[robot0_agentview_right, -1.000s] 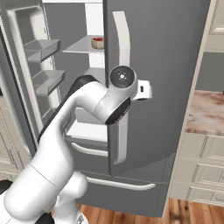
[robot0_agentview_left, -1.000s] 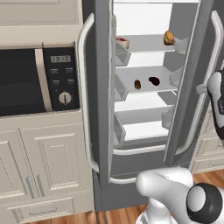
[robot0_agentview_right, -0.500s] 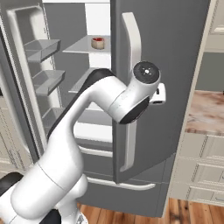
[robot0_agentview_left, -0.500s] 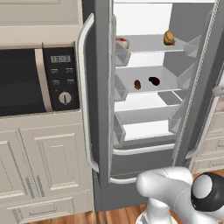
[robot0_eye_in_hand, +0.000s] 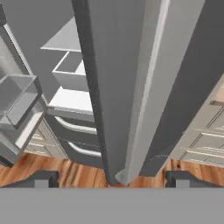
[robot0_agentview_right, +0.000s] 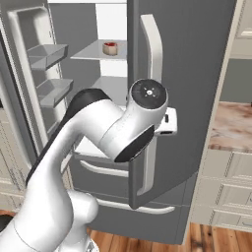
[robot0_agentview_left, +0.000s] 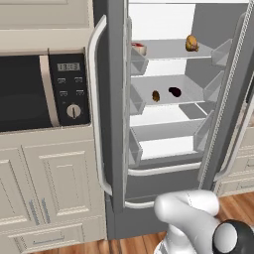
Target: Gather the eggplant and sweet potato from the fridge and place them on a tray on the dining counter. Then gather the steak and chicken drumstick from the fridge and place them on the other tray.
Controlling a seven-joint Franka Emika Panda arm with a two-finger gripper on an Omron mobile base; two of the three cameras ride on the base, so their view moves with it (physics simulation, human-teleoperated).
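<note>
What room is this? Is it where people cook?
It looks like a kitchen. There's a tall grey fridge with its doors open and food such as a steak on its shelves, a built-in microwave in cream cabinets, and a wooden floor.

The fridge [robot0_agentview_left: 116, 99] is dark grey outside, with pale grey handles [robot0_agentview_right: 153, 74] and a white and light grey inside. On its shelves the steak [robot0_agentview_right: 110, 48] shows a red top and cream sides, the drumstick [robot0_agentview_left: 191, 43] is tan-brown, the sweet potato [robot0_agentview_left: 156, 95] reddish-brown, and the eggplant [robot0_agentview_left: 174, 92] near black. The cabinets [robot0_agentview_left: 49, 173] are cream, the microwave [robot0_agentview_left: 39, 92] black. The tabletop [robot0_agentview_right: 234, 125] is brown-and-cream marbled. The floor [robot0_eye_in_hand: 78, 173] is orange-brown wood. The pincer [robot0_eye_in_hand: 112, 178] tips are dark grey.
</note>
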